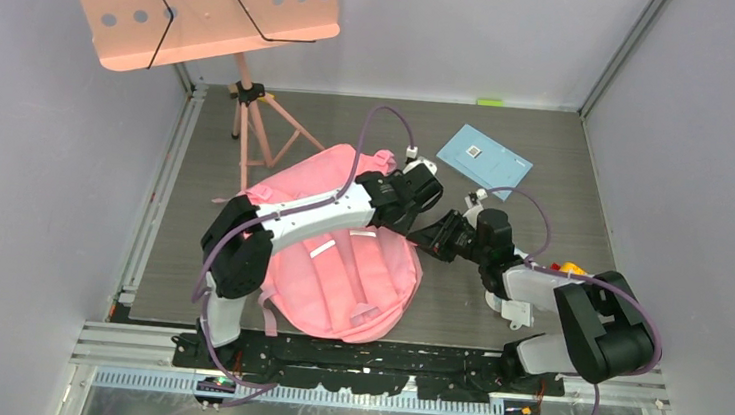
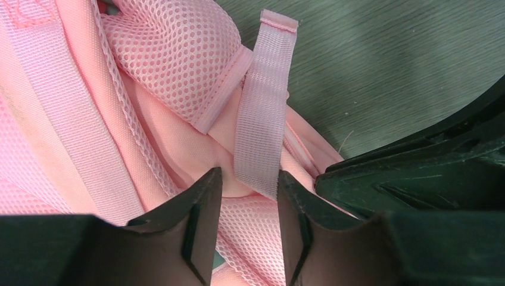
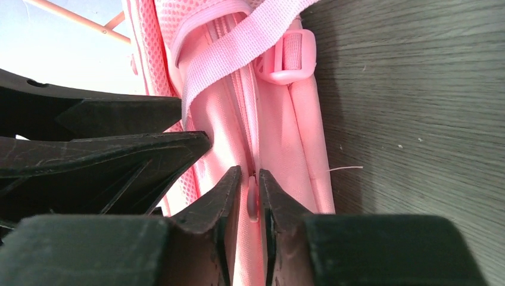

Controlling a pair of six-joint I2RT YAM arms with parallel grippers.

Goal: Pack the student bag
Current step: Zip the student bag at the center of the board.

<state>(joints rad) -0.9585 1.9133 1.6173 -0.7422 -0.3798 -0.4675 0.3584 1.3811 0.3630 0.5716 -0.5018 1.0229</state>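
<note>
Bag [image 1: 347, 286] centre frame, right end effector [image 3: 251, 174] clenched on zip pull [image 3: 252, 199], left end effector [image 2: 249, 176] released astride strap [image 2: 262, 119].

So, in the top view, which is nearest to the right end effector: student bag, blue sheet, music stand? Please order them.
1. Student bag, touching the right end effector, on its left.
2. Blue sheet, beyond it, slightly right.
3. Music stand, far back left corner.

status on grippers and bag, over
Left gripper open, straddling pink webbing strap. Right gripper shut on pink zip pull of soft pink fabric backpack. Pale blue flat book lies outside it.
</note>
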